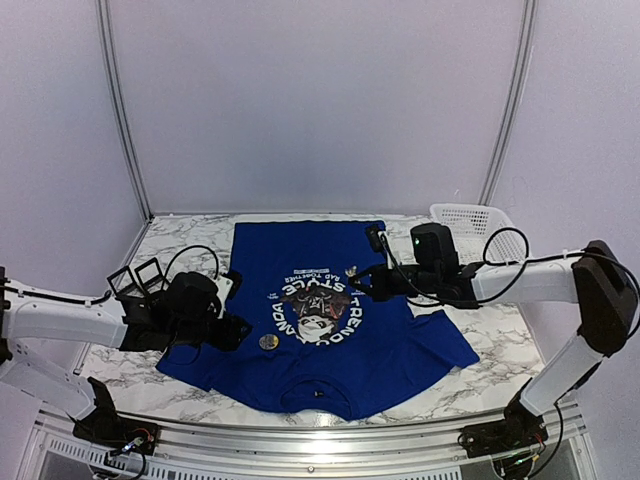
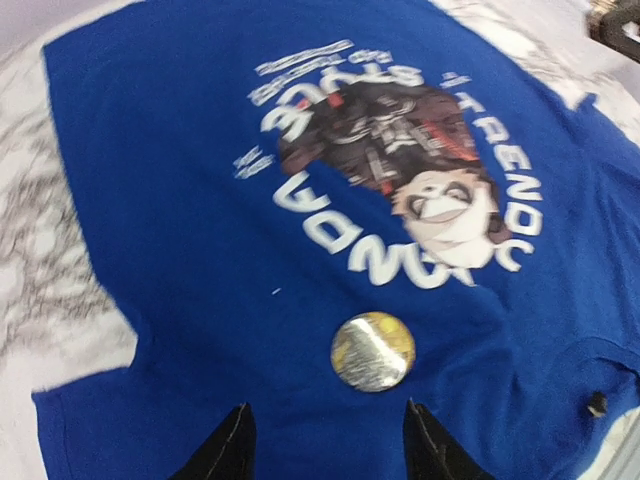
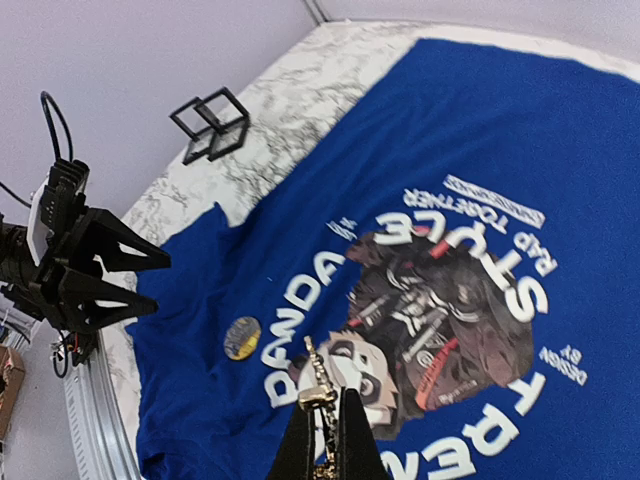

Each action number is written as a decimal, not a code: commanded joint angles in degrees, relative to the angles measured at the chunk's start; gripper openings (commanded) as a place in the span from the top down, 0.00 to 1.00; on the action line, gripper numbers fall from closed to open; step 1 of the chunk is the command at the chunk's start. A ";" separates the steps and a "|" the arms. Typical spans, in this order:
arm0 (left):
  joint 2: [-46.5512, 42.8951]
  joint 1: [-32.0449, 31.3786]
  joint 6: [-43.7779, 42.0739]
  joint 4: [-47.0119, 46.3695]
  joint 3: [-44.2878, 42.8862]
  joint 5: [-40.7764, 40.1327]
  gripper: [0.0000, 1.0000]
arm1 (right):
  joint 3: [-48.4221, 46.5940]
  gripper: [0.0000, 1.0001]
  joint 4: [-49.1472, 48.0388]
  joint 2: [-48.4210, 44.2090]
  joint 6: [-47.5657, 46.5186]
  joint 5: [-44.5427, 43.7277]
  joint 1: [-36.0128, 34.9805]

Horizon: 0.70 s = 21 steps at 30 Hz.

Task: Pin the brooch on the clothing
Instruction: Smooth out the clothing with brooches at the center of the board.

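round badge on shirt (image 1: 300, 250) toward worktop's (image 1: 510, 340) near edge | left hand (image 2: 325, 440) apart beside it | right hand (image 3: 325, 402) clamped on gold piece (image 3: 316, 375)

You've got the blue T-shirt (image 1: 300, 260) spread flat on the desk (image 1: 510, 340), print up, collar at 6 o'clock. Your round gold badge (image 2: 372, 351) lies flat on it, just beside the panda print (image 1: 318, 305), at its 8 o'clock. The right fingers (image 3: 352, 440) pinch a thin gold piece (image 3: 318, 385) over the print.

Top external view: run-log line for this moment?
left gripper: open, near round badge; right gripper: shut on gold brooch; round badge: lying on T-shirt
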<state>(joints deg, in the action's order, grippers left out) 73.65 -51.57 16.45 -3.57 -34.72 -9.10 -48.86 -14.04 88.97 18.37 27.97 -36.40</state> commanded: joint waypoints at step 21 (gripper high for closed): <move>2.27 11.23 23.30 1.05 14.54 -17.52 0.47 | 14.50 1.00 -10.12 10.93 9.07 -4.25 13.52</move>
<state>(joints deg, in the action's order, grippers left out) 77.32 -40.91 37.17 -5.02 -22.96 -24.03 -34.57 -22.81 98.76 27.70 23.99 -24.34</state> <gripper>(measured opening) 0.530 0.004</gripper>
